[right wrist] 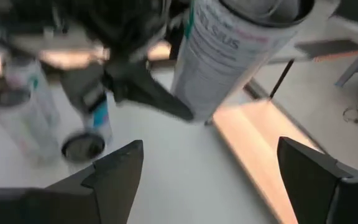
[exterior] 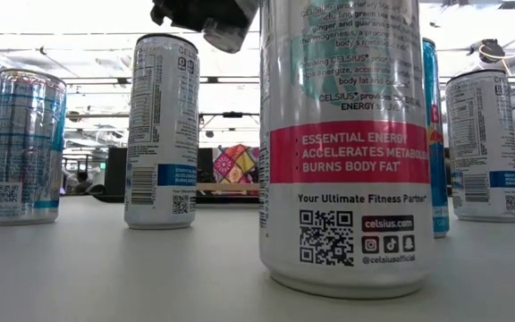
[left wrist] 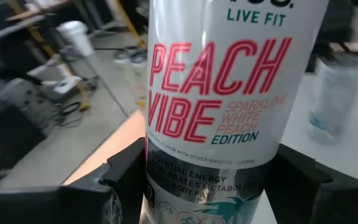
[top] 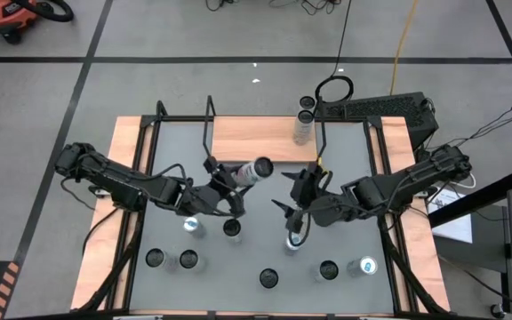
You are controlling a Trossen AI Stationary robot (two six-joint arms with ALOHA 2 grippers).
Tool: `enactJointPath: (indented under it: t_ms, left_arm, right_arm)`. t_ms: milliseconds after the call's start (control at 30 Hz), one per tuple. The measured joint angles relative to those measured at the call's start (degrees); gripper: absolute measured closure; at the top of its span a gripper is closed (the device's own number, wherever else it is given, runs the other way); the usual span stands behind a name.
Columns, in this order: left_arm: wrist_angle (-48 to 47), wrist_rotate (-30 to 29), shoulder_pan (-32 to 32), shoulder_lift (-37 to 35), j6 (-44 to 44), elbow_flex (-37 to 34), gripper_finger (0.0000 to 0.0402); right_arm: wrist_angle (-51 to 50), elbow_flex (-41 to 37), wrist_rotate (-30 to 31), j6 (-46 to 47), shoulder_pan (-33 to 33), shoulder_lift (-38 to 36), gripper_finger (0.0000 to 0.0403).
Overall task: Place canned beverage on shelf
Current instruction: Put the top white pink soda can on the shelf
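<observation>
1. The left pincer [top: 238,180] is visible in the high view at the can [top: 254,169] it grips; the left wrist view shows its 2 dark fingers [left wrist: 123,171] pressed on both sides of the white can marked PEACH VIBE, whose top and base are cut off there
2. The can is held tilted above the grey worktop [top: 265,244], just in front of the near edge of the shelf [top: 256,138], not resting on it
3. The right pincer [top: 293,206] hangs open and wide near the worktop's middle, holding nothing; the right wrist view is blurred, yet shows the held can and the light-wood board
4. The low view crops the nearest standing can [exterior: 347,143] at its top and half hides another behind it
5. Counted from above: 2 cans at the shelf's right end, about 8 standing on the worktop, 1 partly hidden beneath the right pincer
</observation>
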Motion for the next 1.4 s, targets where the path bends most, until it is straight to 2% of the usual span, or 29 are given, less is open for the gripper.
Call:
enactJointPath:
  t_ms: [167, 333, 433, 933, 1033, 1233, 1400]
  left_arm:
    - [0.0, -5.3, 0.0, 0.0, -3.6, 0.0, 0.0151]
    - [0.2, -6.1, -0.1, 0.3, -3.9, 0.0, 0.0151]
    - [0.1, -6.2, -0.4, 1.0, -3.4, 0.0, 0.0151]
    - [0.0, -7.1, -0.3, 2.9, -1.8, 0.0, 0.0151]
    - [-0.2, -7.2, -0.4, 2.9, -1.9, 0.0, 0.0151]
    - [-0.3, -7.6, -0.4, 2.9, -1.9, 0.0, 0.0151]
    - [-0.4, -7.7, -0.4, 2.9, -1.9, 0.0, 0.0151]
  right_arm:
    - [9.4, -0.2, 2.7, -3.1, 0.0, 0.5, 0.0096]
    - [19.5, -0.2, 3.1, -8.7, -0.9, 1.2, 0.0096]
    - [22.0, -0.2, 3.1, -12.2, -2.0, 1.8, 0.0096]
    - [23.4, -0.3, 2.5, -13.1, -7.6, 4.0, 0.0096]
    - [23.7, -0.3, 0.6, -13.3, -8.6, 4.4, 0.0099]
    - [23.6, -0.3, -4.9, -12.1, -9.9, 4.5, 0.0132]
    - [23.6, -0.3, -5.2, -12.2, -10.1, 4.5, 0.0171]
